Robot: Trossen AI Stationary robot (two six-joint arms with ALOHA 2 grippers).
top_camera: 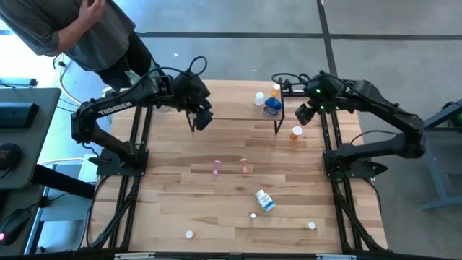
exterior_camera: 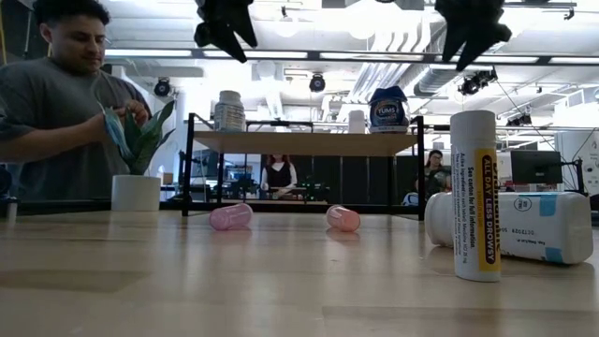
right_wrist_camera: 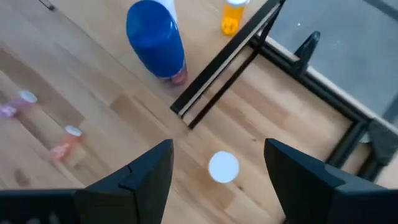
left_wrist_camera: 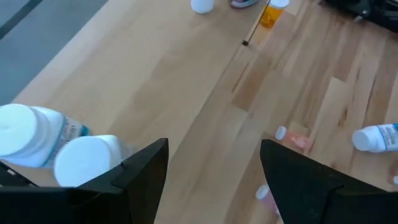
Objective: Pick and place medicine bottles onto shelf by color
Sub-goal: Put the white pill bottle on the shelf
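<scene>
We take the low light-wood shelf on thin black legs (top_camera: 238,108) as our landmark; it stands at the far side of the wooden worktop (top_camera: 173,195). The left pincer (top_camera: 202,118) hangs above the shelf's left end with its fingers wide apart and nothing between them. Two white-capped bottles (left_wrist_camera: 56,146) stand on the shelf just below it. The right pincer (top_camera: 303,114) hangs just beside the shelf's right end, also wide open and empty. Under it, off the shelf, stands an orange vial with a white cap (top_camera: 296,133). On the shelf's right part we see a squat blue bottle (top_camera: 272,106), a small white bottle (top_camera: 259,99) and an orange bottle (top_camera: 276,90). In front of the shelf two pink vials (top_camera: 229,167) lie on the worktop. Nearer the front edge lies a white bottle with a blue label (top_camera: 265,200).
</scene>
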